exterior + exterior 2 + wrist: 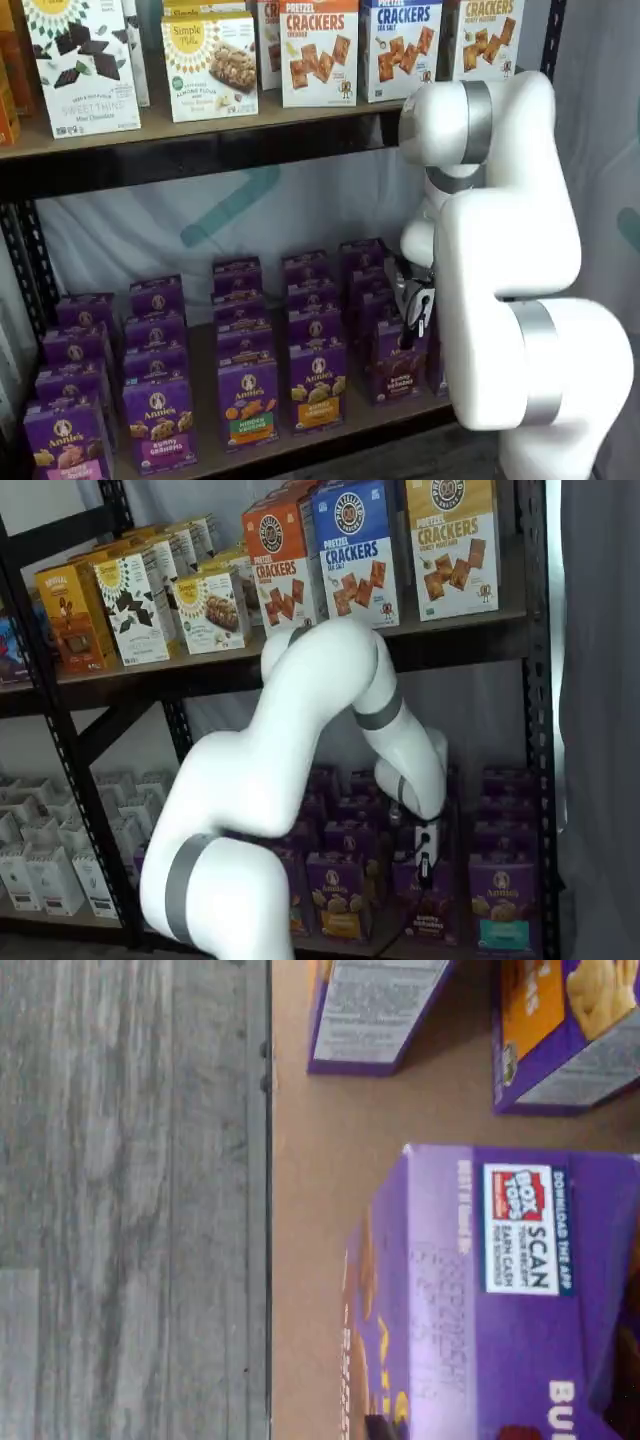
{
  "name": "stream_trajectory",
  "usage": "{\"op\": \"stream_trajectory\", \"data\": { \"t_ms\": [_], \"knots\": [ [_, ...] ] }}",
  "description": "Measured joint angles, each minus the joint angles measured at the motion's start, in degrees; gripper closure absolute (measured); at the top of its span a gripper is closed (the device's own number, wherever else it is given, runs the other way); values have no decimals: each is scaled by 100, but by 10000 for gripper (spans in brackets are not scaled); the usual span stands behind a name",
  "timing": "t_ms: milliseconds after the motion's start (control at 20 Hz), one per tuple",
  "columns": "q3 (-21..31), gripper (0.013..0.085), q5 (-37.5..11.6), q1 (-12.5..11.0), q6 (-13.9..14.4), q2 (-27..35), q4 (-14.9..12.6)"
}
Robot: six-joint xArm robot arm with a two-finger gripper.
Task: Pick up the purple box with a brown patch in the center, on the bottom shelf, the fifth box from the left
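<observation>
The purple box with the dark brown centre band stands at the front of the bottom shelf [330, 435] in both shelf views [397, 368] [429, 912]. Its purple top with a Box Tops label fills much of the wrist view [500, 1290], close under the camera. My gripper [413, 328] is down at that box at the end of the white arm. It also shows in a shelf view [425, 870]. Its black fingers are seen side-on against the box. I cannot tell whether there is a gap or whether they touch the box.
Rows of small purple cartons fill the shelf: orange-banded ones [318, 388] to the left, a green-banded one [500, 905] to the right. Two more cartons [372, 1010] [565, 1030] show in the wrist view, beside the shelf's front edge [270, 1210] and grey floor [120, 1200]. Cracker boxes [318, 50] stand above.
</observation>
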Motion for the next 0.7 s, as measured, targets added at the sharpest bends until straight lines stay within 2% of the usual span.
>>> {"op": "stream_trajectory", "data": {
  "t_ms": [50,150,250,400,700],
  "knots": [
    [32,690,-14,-7,93,-28,-115],
    [123,690,-78,-11,97,-95,-134],
    [290,690,-261,-9,-95,-197,62],
    [468,690,-365,-19,-255,-317,212],
    [810,690,-489,-20,-367,-522,306]
  ]
}}
